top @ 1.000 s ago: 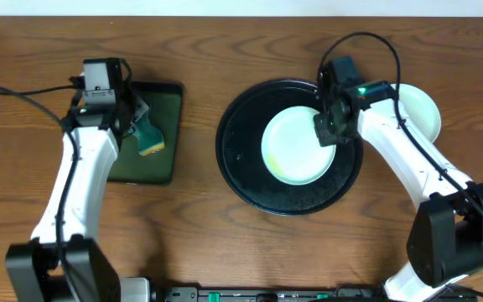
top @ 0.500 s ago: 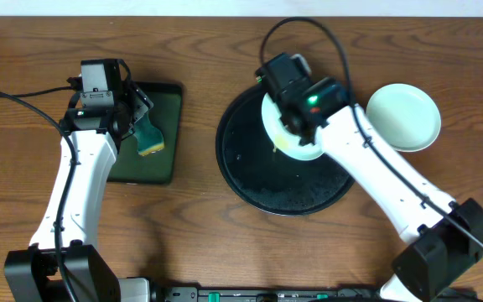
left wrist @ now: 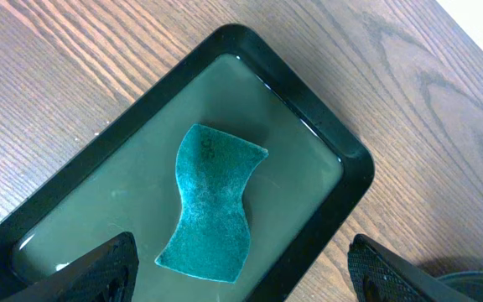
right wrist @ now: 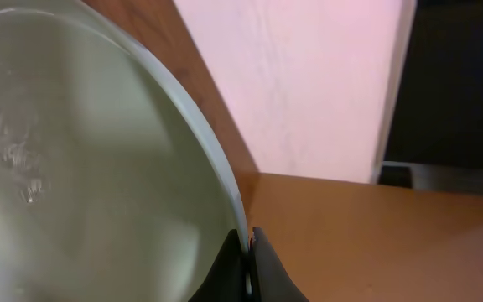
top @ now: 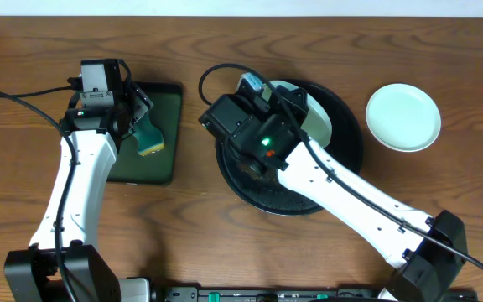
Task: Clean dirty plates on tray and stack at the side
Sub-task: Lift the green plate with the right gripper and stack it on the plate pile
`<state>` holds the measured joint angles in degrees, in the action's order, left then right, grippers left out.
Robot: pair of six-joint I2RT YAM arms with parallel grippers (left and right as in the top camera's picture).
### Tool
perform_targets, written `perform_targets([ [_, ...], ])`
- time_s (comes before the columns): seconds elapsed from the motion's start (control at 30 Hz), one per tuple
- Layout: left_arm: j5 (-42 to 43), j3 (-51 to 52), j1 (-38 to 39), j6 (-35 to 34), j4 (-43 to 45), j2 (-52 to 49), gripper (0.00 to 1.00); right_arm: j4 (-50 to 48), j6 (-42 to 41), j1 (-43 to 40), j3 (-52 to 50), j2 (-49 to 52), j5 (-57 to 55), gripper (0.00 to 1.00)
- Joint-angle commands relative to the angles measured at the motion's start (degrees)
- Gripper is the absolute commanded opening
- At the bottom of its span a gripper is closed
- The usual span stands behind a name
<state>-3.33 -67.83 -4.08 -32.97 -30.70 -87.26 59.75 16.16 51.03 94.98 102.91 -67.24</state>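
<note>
Two pincers noted. Left pincer [left wrist: 243,270] gapes wide, empty, above teal hourglass sponge [left wrist: 212,201] in green-lined rectangular tray [left wrist: 346,164]. Right pincer [right wrist: 248,262] clamps pale-mint glossy plate [right wrist: 99,168] by its rim, tilted over round black tray [top: 346,130]; I fear scrubbing pressure could pivot it loose.

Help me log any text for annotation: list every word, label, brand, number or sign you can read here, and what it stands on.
No text here can be read.
On the teal sponge: a faint stamped mark near its top edge, too blurred to read.
On the held plate, side plate, round black tray and rectangular tray: no lettering visible.
</note>
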Motion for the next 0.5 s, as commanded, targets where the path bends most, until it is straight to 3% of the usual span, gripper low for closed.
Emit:
perform_targets([
  [0.0,-0.3,0.2,-0.2,0.2,-0.2,-0.2,0.81,-0.1,1.7,0.6,1.4,-1.4,-4.8,0.01],
  [0.2,-0.3,0.2,-0.2,0.2,-0.4,-0.2,0.81,-0.1,-2.5,-0.1,1.4,-1.4,-1.4,0.01],
  [0.33,-0.3,0.2,-0.2,0.2,-0.6,-0.2,0.81,-0.4,-6.5,-6.3,1.0,-1.3,22.1,0.01],
  [0.47,-0.3,0.2,-0.2,0.2,-0.6,-0.2,0.81,-2.6,-9.2,-19.0,-0.9,-1.3,42.4,0.01],
])
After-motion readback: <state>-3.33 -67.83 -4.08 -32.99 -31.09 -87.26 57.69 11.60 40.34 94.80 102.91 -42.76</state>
